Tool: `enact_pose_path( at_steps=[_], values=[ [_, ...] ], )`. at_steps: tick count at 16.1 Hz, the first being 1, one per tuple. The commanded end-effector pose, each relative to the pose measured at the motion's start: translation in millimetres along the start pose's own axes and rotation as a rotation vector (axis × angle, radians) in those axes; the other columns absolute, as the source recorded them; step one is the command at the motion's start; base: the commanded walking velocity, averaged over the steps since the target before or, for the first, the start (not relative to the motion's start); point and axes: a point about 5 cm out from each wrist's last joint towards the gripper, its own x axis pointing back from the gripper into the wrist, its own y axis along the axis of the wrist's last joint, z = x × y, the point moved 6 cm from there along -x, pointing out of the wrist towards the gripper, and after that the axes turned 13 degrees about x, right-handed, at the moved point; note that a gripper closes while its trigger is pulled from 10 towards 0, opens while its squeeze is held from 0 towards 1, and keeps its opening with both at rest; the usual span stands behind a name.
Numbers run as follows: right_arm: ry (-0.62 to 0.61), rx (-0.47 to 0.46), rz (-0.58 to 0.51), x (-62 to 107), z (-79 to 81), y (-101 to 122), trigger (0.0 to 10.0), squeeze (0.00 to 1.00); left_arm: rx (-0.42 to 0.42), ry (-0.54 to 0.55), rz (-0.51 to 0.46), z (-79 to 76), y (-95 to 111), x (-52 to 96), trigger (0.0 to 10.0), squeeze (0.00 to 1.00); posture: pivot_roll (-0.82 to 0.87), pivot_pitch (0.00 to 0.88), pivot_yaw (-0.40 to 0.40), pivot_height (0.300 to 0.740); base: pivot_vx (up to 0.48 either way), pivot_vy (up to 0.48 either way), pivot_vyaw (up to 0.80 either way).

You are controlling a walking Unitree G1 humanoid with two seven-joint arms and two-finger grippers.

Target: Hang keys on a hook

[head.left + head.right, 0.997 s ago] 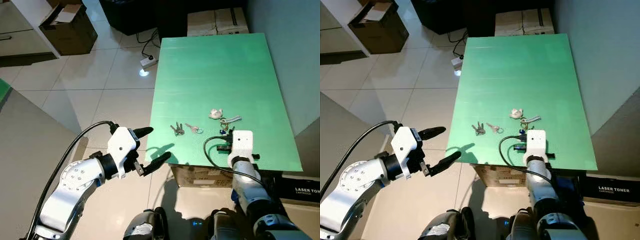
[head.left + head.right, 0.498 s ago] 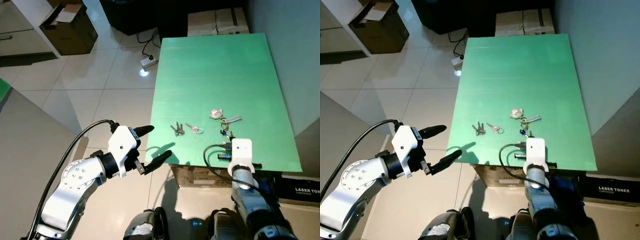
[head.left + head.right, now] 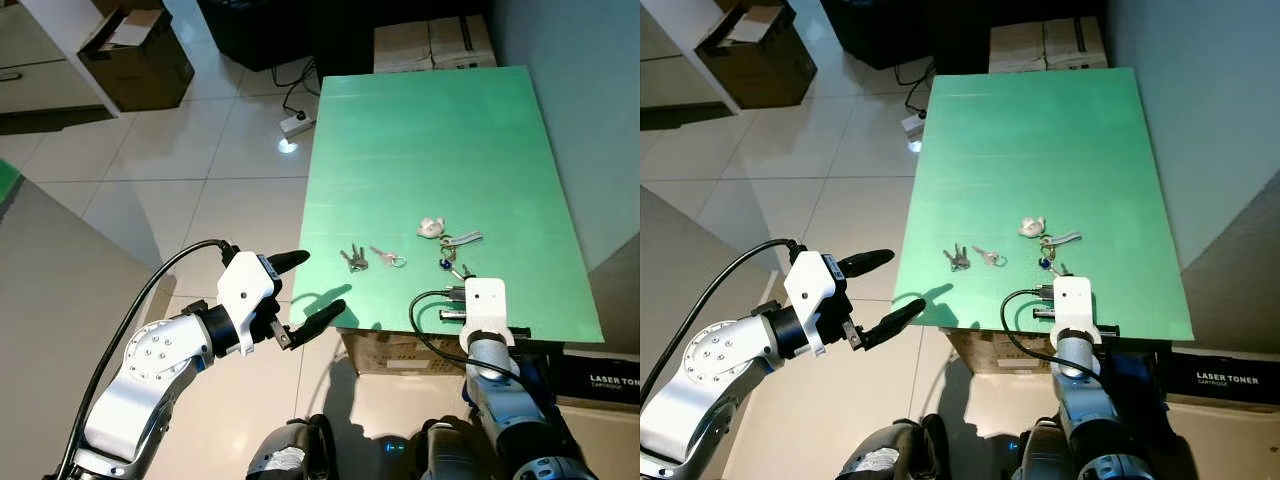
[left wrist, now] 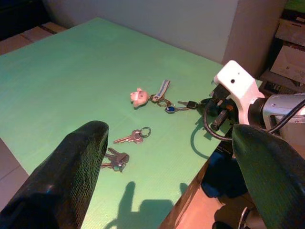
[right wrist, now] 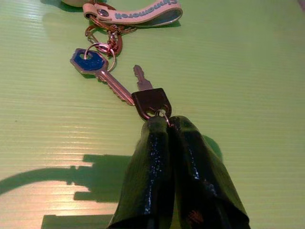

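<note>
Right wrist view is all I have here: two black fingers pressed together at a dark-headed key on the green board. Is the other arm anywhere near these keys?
Observer: No. The left gripper hangs open off the table's near left corner, above the floor.
Operator: Are there keys besides this bunch?
Observer: Yes, a bunch of three keys and a single key lie left of the strap key bunch.
Operator: Any hook around?
Observer: None that I can make out; beyond the table stand cardboard boxes.
</note>
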Motion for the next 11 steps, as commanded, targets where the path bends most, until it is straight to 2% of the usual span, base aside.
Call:
enact_pose_path(
  at_steps=[1,6,7,8,9,11],
  values=[
    [0.018,-0.002,0.012,2.2,5.5,-2.5,10.0,1.0,0.001,0.02,0.027,3.8,-7.3,4.9,10.0,0.0,0.05,0.207,0.208,0.74,0.0,0.0,0.0],
    [0.035,-0.017,-0.002,1.9,6.8,0.7,10.0,1.0,-0.002,0.019,0.03,4.1,-7.2,4.7,10.0,0.0,0.05,0.202,0.214,0.74,0.0,0.0,0.0],
    [0.041,-0.024,-0.006,1.9,7.1,1.3,10.0,0.75,-0.003,0.018,0.031,4.2,-7.2,4.7,10.0,0.0,0.05,0.202,0.214,0.74,0.0,0.0,0.0],
    [0.043,-0.025,-0.007,1.9,7.1,1.3,10.0,0.75,-0.004,0.018,0.032,4.2,-7.3,4.8,10.0,0.0,0.05,0.202,0.214,0.74,0.0,0.0,0.0],
    [0.048,-0.025,-0.007,1.8,7.1,1.1,10.0,0.0,-0.005,0.017,0.033,4.3,-7.3,4.8,10.0,0.0,0.05,0.198,0.214,0.74,0.0,0.0,0.0],
    [0.075,-0.048,-0.02,1.3,9.1,1.8,10.0,0.0,-0.007,0.018,0.034,4.1,-7.6,5.7,10.0,0.0,0.05,0.192,0.213,0.74,0.0,0.0,0.0]
  ],
)
